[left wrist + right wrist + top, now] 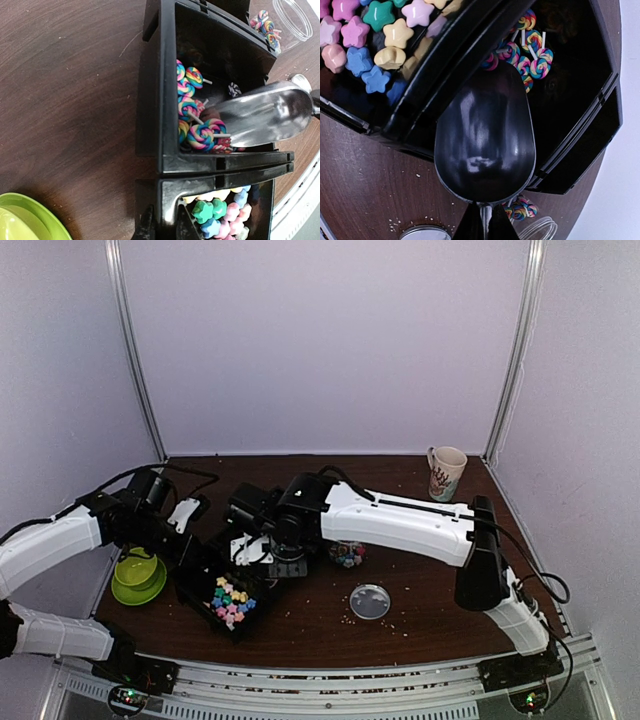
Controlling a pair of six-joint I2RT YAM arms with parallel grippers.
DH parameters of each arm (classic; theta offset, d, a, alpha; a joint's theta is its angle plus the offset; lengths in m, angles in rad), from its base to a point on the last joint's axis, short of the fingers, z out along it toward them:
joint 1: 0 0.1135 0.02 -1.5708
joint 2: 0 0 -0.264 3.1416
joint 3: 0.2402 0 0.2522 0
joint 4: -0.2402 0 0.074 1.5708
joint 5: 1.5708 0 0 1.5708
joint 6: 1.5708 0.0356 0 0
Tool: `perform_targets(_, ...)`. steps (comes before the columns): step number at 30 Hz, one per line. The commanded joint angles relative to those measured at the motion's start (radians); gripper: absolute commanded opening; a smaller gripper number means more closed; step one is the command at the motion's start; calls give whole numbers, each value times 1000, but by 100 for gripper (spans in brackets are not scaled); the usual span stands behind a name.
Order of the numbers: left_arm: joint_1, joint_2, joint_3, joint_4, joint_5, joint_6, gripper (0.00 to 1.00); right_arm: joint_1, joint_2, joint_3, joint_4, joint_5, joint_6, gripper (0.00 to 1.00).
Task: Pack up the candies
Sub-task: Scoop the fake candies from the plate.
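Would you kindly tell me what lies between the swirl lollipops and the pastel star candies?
A black divider wall lies between the lollipops and the star candies; the left wrist view shows it most clearly.

**CLEARANCE: CENTRE-LEFT CONGESTED, FAR AND RIGHT BENCH PASSABLE**

The black box [197, 585] stands centre-left on the bench [300, 635]. The scoop [265, 114], held in the right tool [483, 227], lies across the compartment of lollipops [192, 107] and covers part of its opening. The compartment of star sweets [379, 15] is open from above. The left tool [165, 227] clamps the box wall beside it. The right arm [400, 522] spans from right to centre, with the jar [347, 555] just near of it. The green bowl [138, 578] flanks the box's left side. Free bench: the far strip up to the mug [446, 472], and the near right beyond the lid [370, 601].
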Motion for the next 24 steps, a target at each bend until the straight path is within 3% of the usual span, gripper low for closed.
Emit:
perform_targets(1,-15,-49,34,227,182,-11,0,-14,95,-2,31,-231,119,0)
perform_targets(8,-22,-79,30,228,123,-7,0,-89,78,-85,11,-251,307,0)
perform_targets(15,-22,-103,36,210,50,1,0,-101,-29,-230,-30,-221,314,0)
perform_targets(24,-22,-117,31,219,59,3,0,-120,-12,-208,-73,-199,339,0)
